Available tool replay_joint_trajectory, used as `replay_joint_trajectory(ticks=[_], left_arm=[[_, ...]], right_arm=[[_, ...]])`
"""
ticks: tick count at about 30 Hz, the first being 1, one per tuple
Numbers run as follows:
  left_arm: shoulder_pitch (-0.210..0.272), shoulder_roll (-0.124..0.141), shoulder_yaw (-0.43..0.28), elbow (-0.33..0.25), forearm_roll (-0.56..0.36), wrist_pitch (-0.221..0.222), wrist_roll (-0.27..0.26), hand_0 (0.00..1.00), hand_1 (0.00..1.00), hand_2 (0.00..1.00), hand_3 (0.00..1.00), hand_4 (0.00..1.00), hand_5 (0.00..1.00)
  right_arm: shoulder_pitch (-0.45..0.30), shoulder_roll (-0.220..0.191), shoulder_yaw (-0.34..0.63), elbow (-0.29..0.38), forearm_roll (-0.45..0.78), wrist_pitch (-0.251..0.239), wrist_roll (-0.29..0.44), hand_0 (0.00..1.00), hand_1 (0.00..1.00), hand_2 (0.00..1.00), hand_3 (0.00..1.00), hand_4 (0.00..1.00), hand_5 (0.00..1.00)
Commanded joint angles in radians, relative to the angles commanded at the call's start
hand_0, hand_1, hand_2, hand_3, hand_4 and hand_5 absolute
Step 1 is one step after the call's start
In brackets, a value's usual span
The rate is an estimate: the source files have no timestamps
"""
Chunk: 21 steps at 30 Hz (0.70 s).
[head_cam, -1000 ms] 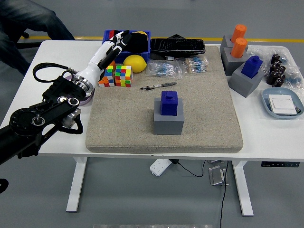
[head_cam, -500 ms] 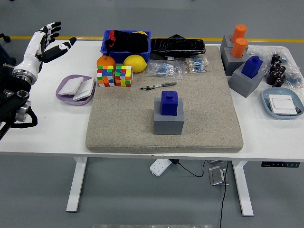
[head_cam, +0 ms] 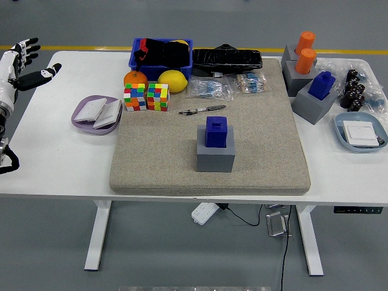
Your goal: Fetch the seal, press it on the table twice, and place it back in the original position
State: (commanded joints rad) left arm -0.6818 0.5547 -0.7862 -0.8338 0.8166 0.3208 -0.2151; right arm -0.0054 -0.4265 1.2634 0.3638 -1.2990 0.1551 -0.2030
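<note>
A blue seal (head_cam: 216, 131) stands upright in a grey block holder (head_cam: 215, 155) in the middle of the beige mat (head_cam: 151, 163). A second blue seal (head_cam: 321, 84) sits in a grey holder (head_cam: 311, 105) at the mat's right edge, and two orange seals (head_cam: 304, 51) stand in a holder behind it. My left hand (head_cam: 23, 60) is at the far left edge of the picture, beyond the table's left end, fingers spread and holding nothing. It is far from every seal. My right arm does not show.
At the back left lie two colour cubes (head_cam: 147, 97), an orange (head_cam: 134, 78), a lemon (head_cam: 172, 80), a blue bin (head_cam: 161, 55) and a purple dish (head_cam: 96, 115). Plastic bags (head_cam: 225, 85) and a small tool (head_cam: 202, 110) lie on the mat's far side. A blue dish (head_cam: 360, 133) is at the right.
My left arm has swung back from over the table's back left and out past the left edge, so only the hand and wrist remain in view. The seals have not moved.
</note>
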Motion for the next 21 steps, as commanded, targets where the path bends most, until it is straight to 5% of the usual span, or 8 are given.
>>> replay_joint_trajectory(ticks=[9,21], left_arm=[[0.022,0.002,-0.050,-0.001,0.012,-0.003,0.000,0.869,0.859,0.865,0.868,0.812,0.174],[-0.003,0.011,-0.024,-0.006,0.010,-0.006,0.004,0.868,0.857,0.868,0.867,0.810,0.175]], right_arm=[[0.004,0.004,0.000,0.001,0.003,0.000,0.000,0.923,0.769,0.768,0.775,0.825,0.458],[0.014,-0.002,0.001,0.002,0.008,-0.001,-0.001,0.923,0.769,0.768,0.775,0.824,0.458]])
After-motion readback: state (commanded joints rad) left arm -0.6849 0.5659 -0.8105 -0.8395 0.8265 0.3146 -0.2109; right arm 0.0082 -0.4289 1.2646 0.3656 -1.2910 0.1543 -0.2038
